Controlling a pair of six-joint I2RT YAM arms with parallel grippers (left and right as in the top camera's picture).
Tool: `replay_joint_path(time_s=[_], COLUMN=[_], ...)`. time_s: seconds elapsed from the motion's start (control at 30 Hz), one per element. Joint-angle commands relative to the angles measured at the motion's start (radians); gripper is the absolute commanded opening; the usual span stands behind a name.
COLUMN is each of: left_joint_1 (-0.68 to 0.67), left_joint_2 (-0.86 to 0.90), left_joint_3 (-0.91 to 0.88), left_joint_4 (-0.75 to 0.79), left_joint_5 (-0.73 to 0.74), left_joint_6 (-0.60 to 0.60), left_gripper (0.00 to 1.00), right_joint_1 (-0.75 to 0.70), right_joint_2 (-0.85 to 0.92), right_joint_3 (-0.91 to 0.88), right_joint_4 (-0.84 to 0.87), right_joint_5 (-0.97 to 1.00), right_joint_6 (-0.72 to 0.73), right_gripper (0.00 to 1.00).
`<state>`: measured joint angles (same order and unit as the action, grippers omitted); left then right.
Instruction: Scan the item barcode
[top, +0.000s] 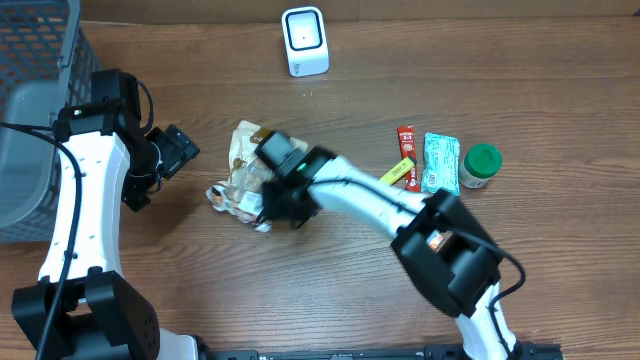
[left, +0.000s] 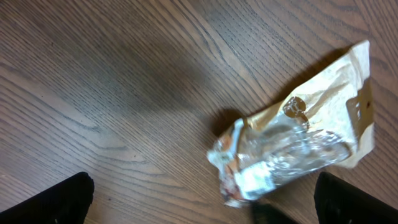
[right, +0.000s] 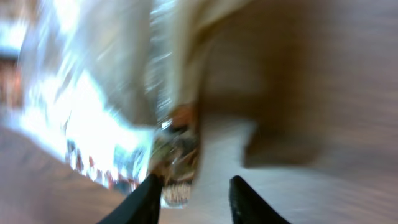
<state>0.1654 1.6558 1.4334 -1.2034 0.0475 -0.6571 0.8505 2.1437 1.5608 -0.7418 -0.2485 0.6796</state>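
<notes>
The item is a crinkly clear-and-tan snack bag (top: 238, 172) lying left of the table's middle, also seen in the left wrist view as the bag (left: 298, 146). My right gripper (top: 275, 200) hovers low over the bag's right end. In the blurred right wrist view, the right gripper (right: 196, 199) has its fingers apart, with the bag's crumpled corner (right: 177, 168) against the left finger and bare table by the other. My left gripper (top: 178, 150) stands wide open just left of the bag, holding nothing. The white barcode scanner (top: 305, 40) stands at the back edge.
A grey mesh basket (top: 35, 90) fills the far left. To the right lie a red packet (top: 405, 139), a yellow stick (top: 400, 172), a teal packet (top: 440, 162) and a green-lidded jar (top: 482, 165).
</notes>
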Motion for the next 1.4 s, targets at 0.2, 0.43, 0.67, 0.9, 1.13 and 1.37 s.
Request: replay_joint_path(time_s=[0.2, 0.43, 0.67, 0.9, 1.13, 1.37], left_joint_1=[-0.002, -0.002, -0.002, -0.002, -0.002, -0.002], left_joint_2=[0.008, 0.008, 0.008, 0.008, 0.008, 0.008], left_joint_3=[0.009, 0.009, 0.009, 0.009, 0.009, 0.009], left_joint_4=[0.001, 0.001, 0.001, 0.001, 0.001, 0.001], left_joint_5=[-0.006, -0.006, -0.006, -0.006, -0.006, -0.006], left_joint_6=[0.007, 0.007, 0.007, 0.007, 0.007, 0.007], left_gripper=[1.00, 1.00, 1.00, 1.00, 1.00, 1.00], right_joint_1=[0.027, -0.025, -0.043, -0.081, -0.149, -0.169], right_joint_2=[-0.082, -0.081, 0.036, 0.124, 0.089, 0.043], right_joint_3=[0.121, 0.164, 0.158, 0.158, 0.162, 0.162], right_joint_4=[-0.048, 0.121, 0.297, 0.325, 0.085, -0.206], right_joint_5=[-0.004, 0.317, 0.377, 0.387, 0.339, 0.143], right_joint_6=[-0.159, -0.299, -0.381, -0.399, -0.247, -0.208], right_gripper=[0.41, 0.71, 0.85, 0.88, 0.79, 0.65])
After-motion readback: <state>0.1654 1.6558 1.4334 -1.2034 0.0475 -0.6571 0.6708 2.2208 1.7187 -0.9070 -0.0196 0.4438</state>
